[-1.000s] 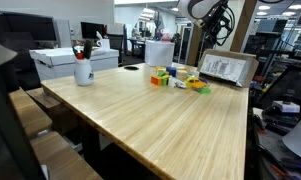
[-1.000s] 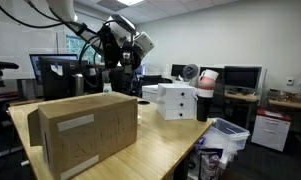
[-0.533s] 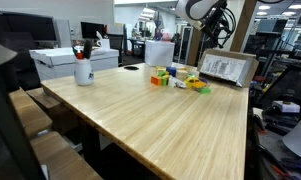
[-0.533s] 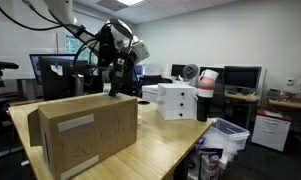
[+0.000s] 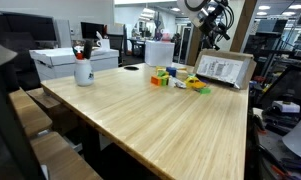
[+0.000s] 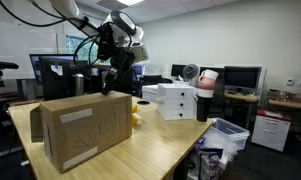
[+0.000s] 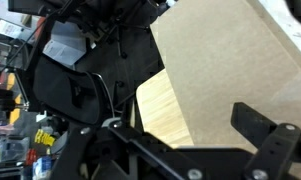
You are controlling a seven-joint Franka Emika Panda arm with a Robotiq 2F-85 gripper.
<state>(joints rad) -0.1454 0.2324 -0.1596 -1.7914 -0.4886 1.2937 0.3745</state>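
Fingers [image 7: 262, 135] stood spread wide in the wrist view, gripping nothing, above the cardboard box [image 7: 230, 70], with bare table [image 7: 162, 112] beside it. In an exterior view the gripper [image 6: 114, 82] hung over the box's far side; the pale label [image 6: 78, 122] was too small to read. In an exterior view the box sat far right, beyond the coloured blocks [image 5: 180, 80]. I judged it stiff, probably light, too broad to span; a top edge seemed the best hold.

office | wooden table [image 5: 160, 120] | monitors [image 6: 242, 77] on desks | white wall [image 6: 240, 35]
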